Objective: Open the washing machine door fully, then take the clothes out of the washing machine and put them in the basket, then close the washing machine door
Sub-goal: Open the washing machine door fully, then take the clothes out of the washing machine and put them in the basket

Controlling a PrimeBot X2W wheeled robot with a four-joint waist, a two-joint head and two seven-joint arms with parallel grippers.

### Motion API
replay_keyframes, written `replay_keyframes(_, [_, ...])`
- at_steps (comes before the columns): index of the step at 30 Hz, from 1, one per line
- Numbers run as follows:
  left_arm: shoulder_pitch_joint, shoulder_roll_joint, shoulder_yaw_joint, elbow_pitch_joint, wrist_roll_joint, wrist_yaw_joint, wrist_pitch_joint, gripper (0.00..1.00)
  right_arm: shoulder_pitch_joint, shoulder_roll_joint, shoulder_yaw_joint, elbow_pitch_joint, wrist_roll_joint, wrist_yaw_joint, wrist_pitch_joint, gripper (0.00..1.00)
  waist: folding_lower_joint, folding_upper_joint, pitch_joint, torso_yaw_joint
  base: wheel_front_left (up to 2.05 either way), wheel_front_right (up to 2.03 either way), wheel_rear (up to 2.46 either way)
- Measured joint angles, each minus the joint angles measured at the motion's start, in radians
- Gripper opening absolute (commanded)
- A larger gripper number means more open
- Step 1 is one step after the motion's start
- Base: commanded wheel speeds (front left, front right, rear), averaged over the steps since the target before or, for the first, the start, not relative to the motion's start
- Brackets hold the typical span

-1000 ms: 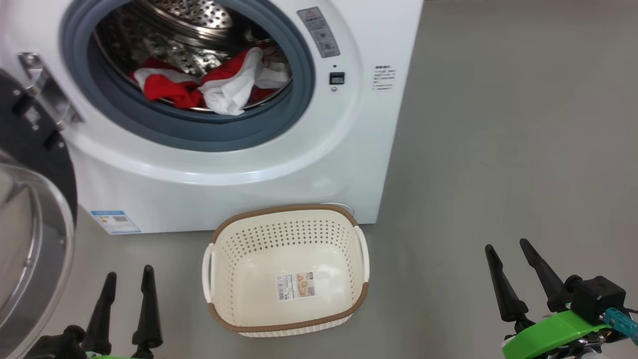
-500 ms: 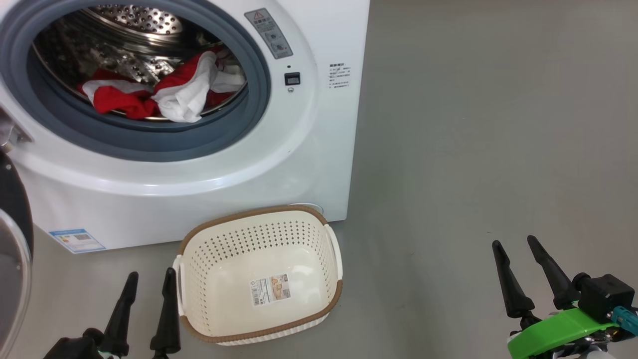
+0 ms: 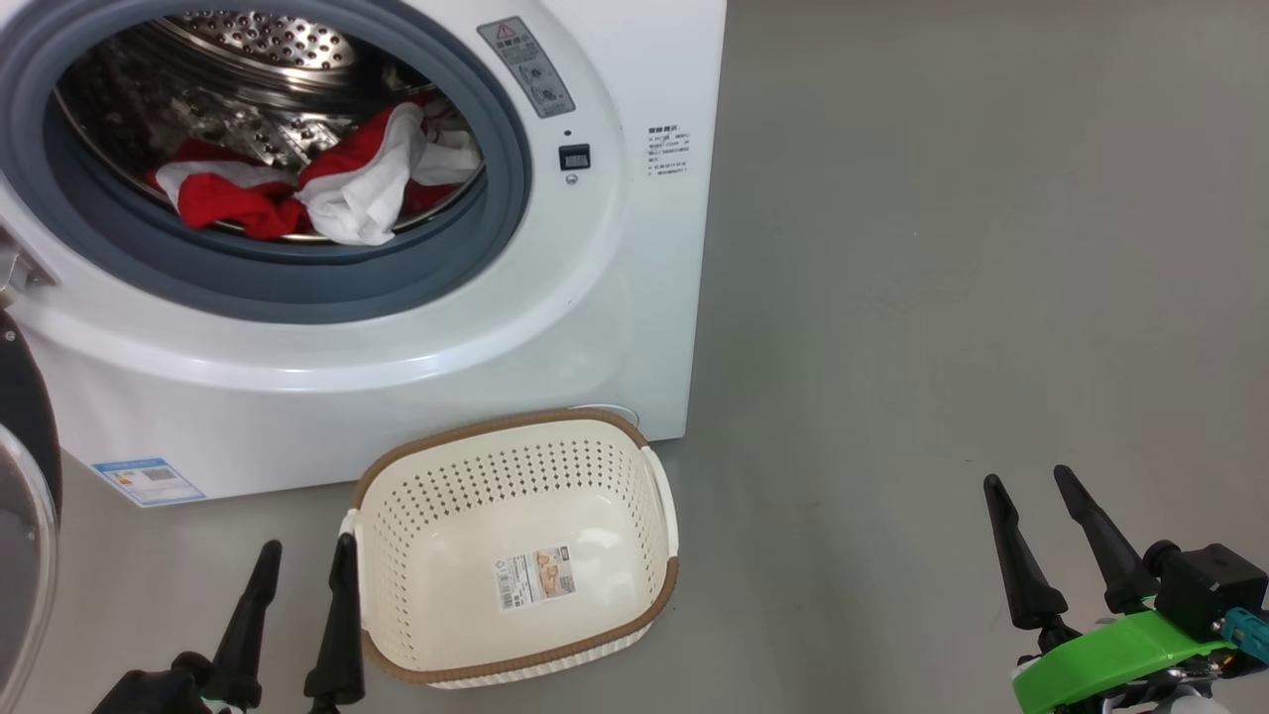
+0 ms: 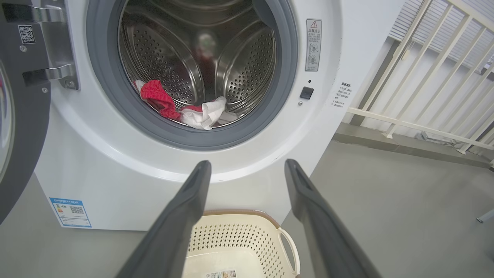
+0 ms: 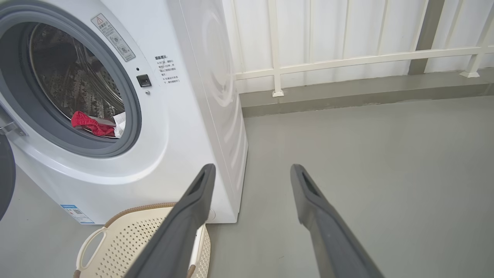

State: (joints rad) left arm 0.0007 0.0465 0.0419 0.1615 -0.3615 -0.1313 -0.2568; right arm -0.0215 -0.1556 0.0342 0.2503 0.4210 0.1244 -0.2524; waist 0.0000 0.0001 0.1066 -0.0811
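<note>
Red clothes (image 3: 260, 206) in drum (image 3: 263, 38), rt wrist view adds railing (image 5: 274, 46)

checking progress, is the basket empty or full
Empty: the basket shows its bare bottom label; the clothes lie in the drum.

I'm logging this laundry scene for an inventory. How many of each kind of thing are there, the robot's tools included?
Washing machine: 1
Door: 1, swung open
Basket: 1, empty
Pile of red and white clothes: 1, in the drum
Tools: 2, left tool and right tool, both open
Total: 6
</note>
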Motion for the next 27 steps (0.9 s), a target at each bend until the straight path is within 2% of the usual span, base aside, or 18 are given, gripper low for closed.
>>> replay_keyframes(14, [0.002,0.000,0.007,-0.015,0.021,0.000,0.000,1.00,0.000,0.000,0.002,-0.004,0.000,0.000,0.000,1.00,0.0000,-0.0001,0.003,0.000,0.09,-0.10,0.00])
replay_keyframes(27, [0.000,0.000,0.018,-0.018,0.021,0.000,0.000,1.00,0.000,0.001,0.001,-0.004,0.000,0.000,0.000,1.00,0.0000,0.0000,0.016,0.004,1.22,-1.29,0.07])
